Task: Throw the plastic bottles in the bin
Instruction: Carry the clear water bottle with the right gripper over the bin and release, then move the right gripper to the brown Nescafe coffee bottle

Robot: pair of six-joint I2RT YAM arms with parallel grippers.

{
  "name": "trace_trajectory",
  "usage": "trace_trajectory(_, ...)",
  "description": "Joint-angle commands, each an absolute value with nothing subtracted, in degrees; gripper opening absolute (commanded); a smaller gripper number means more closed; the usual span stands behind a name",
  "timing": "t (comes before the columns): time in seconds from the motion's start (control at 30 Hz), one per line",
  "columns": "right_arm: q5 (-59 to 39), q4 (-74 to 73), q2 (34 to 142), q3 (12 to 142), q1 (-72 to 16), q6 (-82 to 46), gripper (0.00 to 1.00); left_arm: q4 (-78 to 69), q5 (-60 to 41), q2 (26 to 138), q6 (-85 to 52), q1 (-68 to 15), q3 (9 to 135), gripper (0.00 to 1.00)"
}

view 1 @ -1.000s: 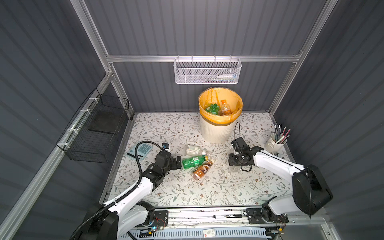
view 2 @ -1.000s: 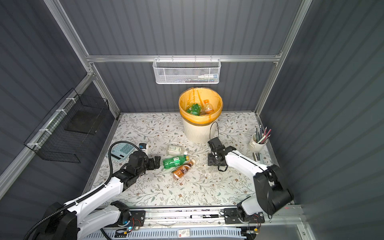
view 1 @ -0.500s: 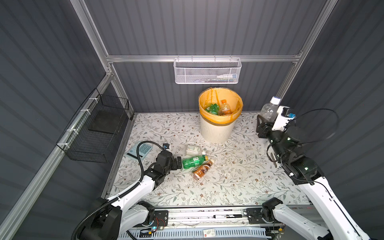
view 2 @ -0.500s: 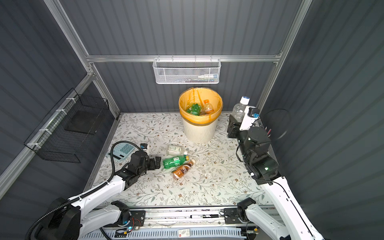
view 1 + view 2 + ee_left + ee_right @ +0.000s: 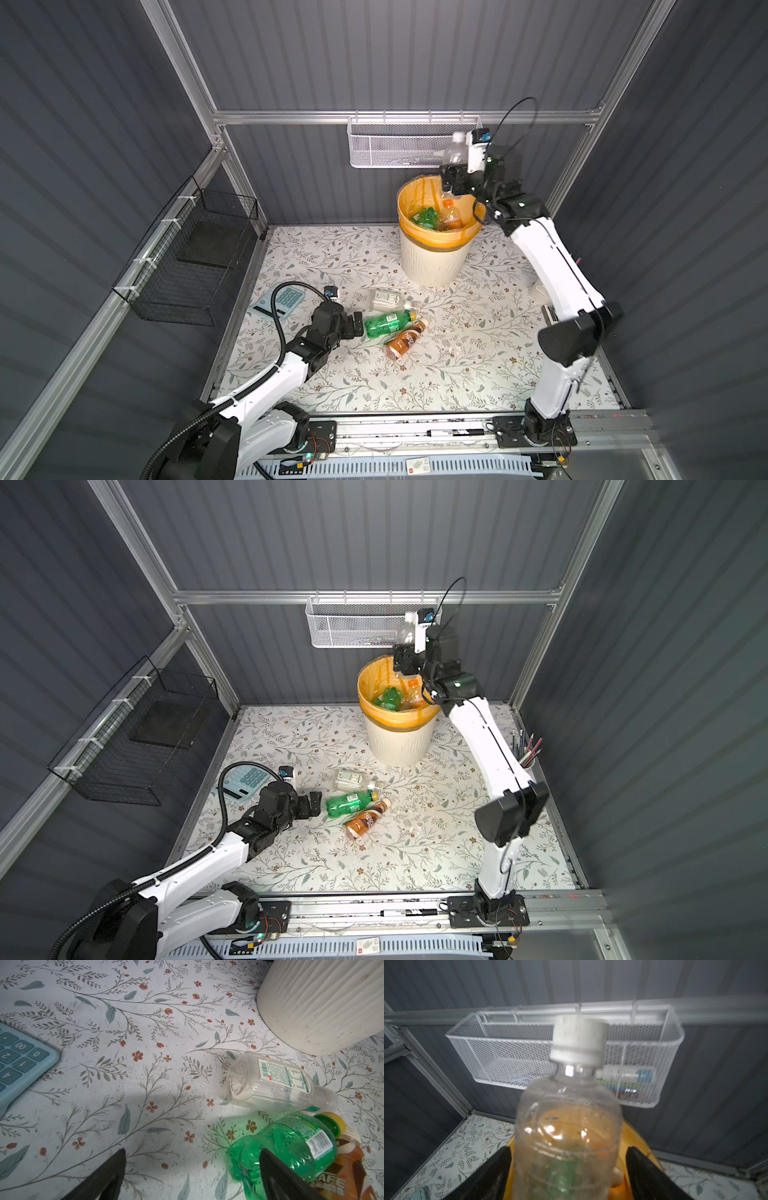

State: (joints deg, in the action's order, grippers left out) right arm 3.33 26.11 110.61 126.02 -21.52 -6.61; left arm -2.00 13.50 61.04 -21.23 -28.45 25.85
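A clear bottle [image 5: 569, 1126] with a white cap is seen upright and blurred between the fingers of the right claw [image 5: 568, 1149], above the mouth of the bin [image 5: 432, 262]. That claw is spread, and a narrow gap is shown on each side of the bottle. The bin, cream and ribbed with an orange bag folded over its rim, is set by the far edge of the tabletop [image 5: 457, 374], right of the middle. A crumpled green bottle [image 5: 426, 216] and an orange-capped bottle [image 5: 451, 214] are lodged inside.

Three more are laid near the middle, toward the left edge:
- a square bottle [image 5: 276, 1084], with a barcode and print too small to be read
- a green yellow-capped bottle [image 5: 286, 1147], with another barcode
- a brown bottle [image 5: 349, 1159], touching the green one, on which "AFE" can be made out

The left claw [image 5: 192, 1152] is spread wide, low over the tabletop, just beside the yellow-capped bottle's base.

A teal calculator [image 5: 18, 1059], with keys marked 0, 00, 1, 2 and 4, is placed at the left edge. The tabletop is covered in a pale leaf-and-flower print and enclosed by grey ribbed walls on an aluminium frame. A white mesh basket [image 5: 508, 1059] is hung on the far wall above the bin, and a black wire basket [image 5: 195, 257] on the left wall. A pen cup [image 5: 524, 763] is stood at the right edge. Open print is left between the three bottles and the near edge.
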Motion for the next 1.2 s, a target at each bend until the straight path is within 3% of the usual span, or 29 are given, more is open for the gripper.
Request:
trace_trajectory(0.0, 4.69, 32.09, 106.85, 127.22, -20.76, -7.02, 0.97, -0.08, 14.67, 59.49, -20.92, -28.74, 25.36, 1.00)
trace_trajectory(0.27, 12.15, 14.05, 89.75, 103.18, -20.54, -6.94, 0.99, -1.52, 13.42, 61.17, -21.18, -28.74, 25.71, 1.00)
trace_trajectory(0.5, 10.18, 16.44, 82.34, 95.28, -20.02, -7.08, 0.99, -2.05, 12.65, 61.56, -21.62, -28.74, 26.17, 1.00)
trace_trajectory(0.7, 5.69, 14.44, 72.69, 77.14, -21.27, -10.35, 0.99, -1.41, 13.49, 60.78, -21.53, -28.73, 26.20, 1.00)
trace_trajectory(0.93, 3.98, 8.64, 65.99, 56.14, -32.95, -5.82, 0.99, -1.05, 15.47, 60.34, -22.32, -28.74, 26.55, 1.00)
trace_trajectory(1.17, -4.54, 12.07, 69.77, 51.27, -40.34, 5.34, 0.99, -0.01, 17.03, 59.60, -23.68, -28.74, 26.32, 1.00)
